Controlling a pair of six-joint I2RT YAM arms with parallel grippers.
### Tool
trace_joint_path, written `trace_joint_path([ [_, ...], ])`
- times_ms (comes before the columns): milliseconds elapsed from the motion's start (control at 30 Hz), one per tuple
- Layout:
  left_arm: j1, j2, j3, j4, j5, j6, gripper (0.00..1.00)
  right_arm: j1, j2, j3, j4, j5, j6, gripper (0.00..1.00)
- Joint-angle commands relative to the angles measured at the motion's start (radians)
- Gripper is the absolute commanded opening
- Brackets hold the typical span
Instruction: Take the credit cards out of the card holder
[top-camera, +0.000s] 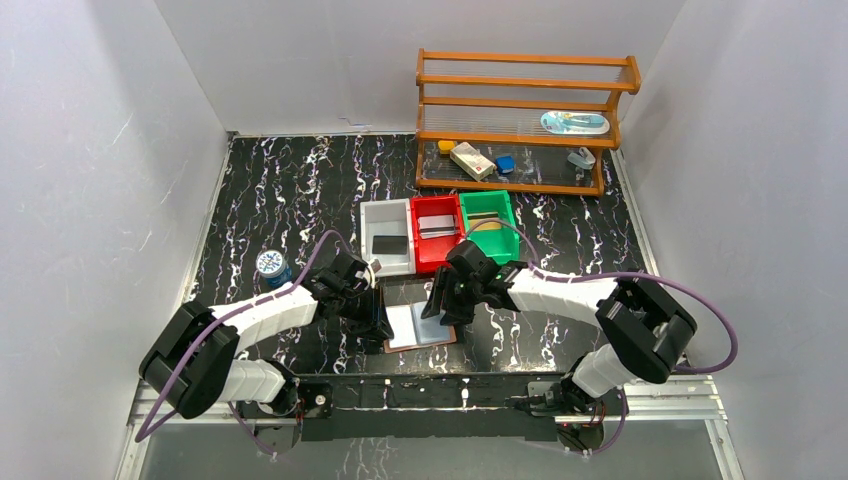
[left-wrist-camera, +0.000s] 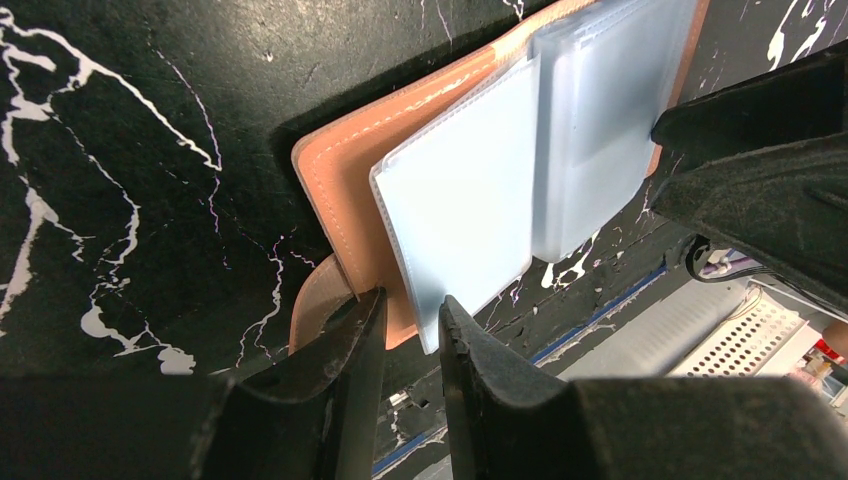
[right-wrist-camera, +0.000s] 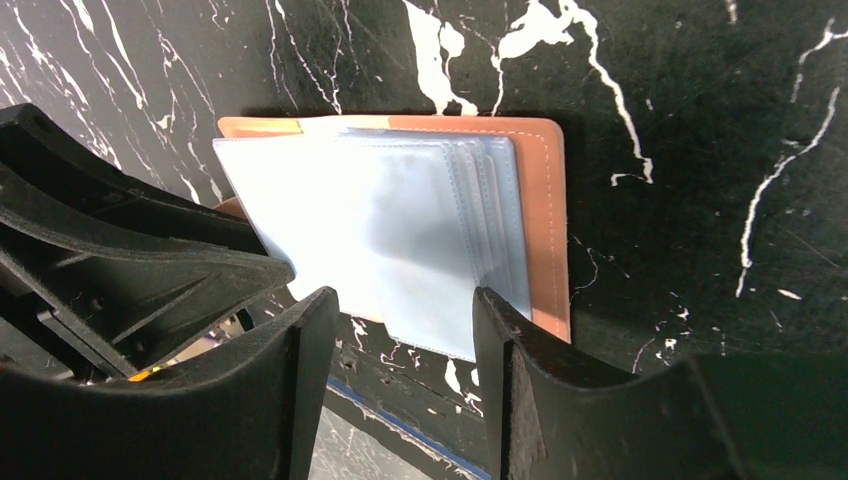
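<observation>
Left wrist, left hand (left-wrist-camera: 412, 302) pinching card holder (left-wrist-camera: 335, 172) corner

Reference: red bin (top-camera: 436, 203), standing on the black, white-veined table (top-camera: 290, 190).
- White bin (top-camera: 387, 208): touching its left side.
- Green bin (top-camera: 488, 197): touching its right side.
- Wooden rack (top-camera: 520, 85): behind it, offset right. The lower shelf carries a white box (top-camera: 471, 160), a blue item (top-camera: 505, 164) and a yellow item (top-camera: 446, 146).
- Blue-labelled can (top-camera: 272, 266): well to its left, nearer the front.
</observation>
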Motion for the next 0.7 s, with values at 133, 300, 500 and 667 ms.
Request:
trace_joint_path([
  [133, -0.004, 0.020, 0.022, -0.039, 0.007, 0.022, 0.25, 0.016, 0.009, 0.042, 0.123, -0.101, 0.007, 0.59],
  [300, -0.004, 0.018, 0.020, -0.039, 0.006, 0.021, 0.25, 0.019, -0.002, 0.045, 0.129, -0.100, 0.015, 0.58],
  [500, -0.004, 0.017, 0.021, -0.040, 0.008, 0.020, 0.25, 0.019, -0.064, 0.087, -0.066, 0.081, -0.026, 0.61],
  [667, -0.004, 0.013, 0.023, -0.040, 0.005, 0.021, 0.25, 0.019, -0.063, 0.095, -0.114, 0.104, -0.040, 0.62],
])
